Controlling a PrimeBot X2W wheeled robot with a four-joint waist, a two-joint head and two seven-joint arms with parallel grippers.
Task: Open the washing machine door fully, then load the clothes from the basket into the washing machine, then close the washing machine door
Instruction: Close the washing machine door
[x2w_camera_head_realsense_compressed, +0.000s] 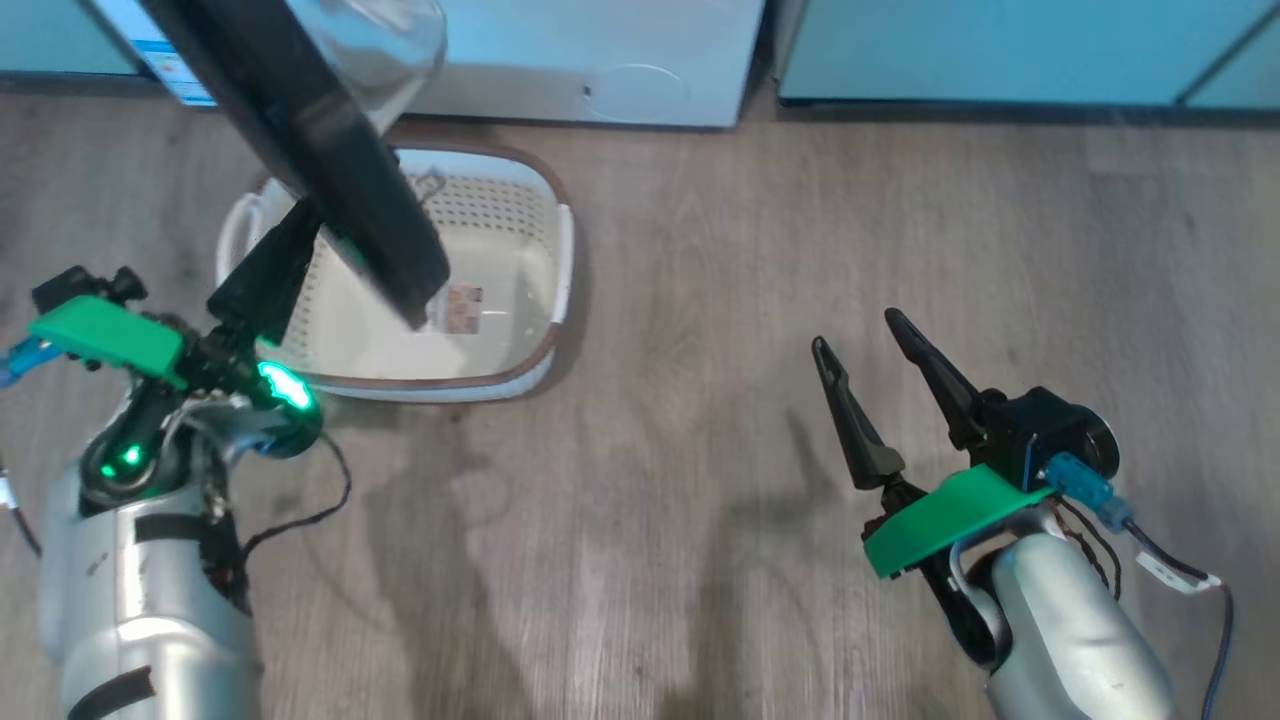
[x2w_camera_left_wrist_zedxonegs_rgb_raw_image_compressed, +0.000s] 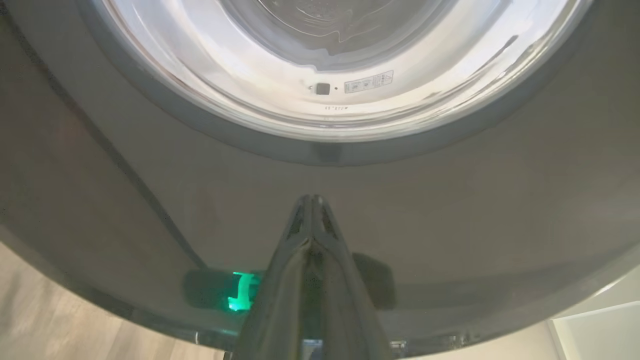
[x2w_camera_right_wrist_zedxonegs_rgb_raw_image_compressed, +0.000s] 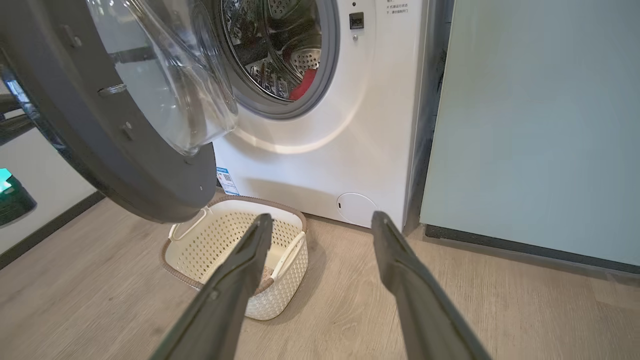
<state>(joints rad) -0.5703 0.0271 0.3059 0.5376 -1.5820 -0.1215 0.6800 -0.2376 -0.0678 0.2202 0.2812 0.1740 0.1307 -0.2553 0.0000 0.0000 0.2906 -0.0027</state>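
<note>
The washing machine door (x2w_camera_right_wrist_zedxonegs_rgb_raw_image_compressed: 155, 185) looked rigid, heavy and slick; the left fingers (x2w_camera_left_wrist_zedxonegs_rgb_raw_image_compressed: 310, 250), pressed together, would best push flat on its black rim. The right fingers (x2w_camera_right_wrist_zedxonegs_rgb_raw_image_compressed: 400, 270) stood wide, empty.

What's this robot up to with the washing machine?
It is doing laundry. A red garment already lies inside the washer, and the basket in front of it is empty. The door hangs half open. The left tool, shut, has its tip against the door's black rim, probably to push it closed. The right tool is open, holding nothing.
</note>
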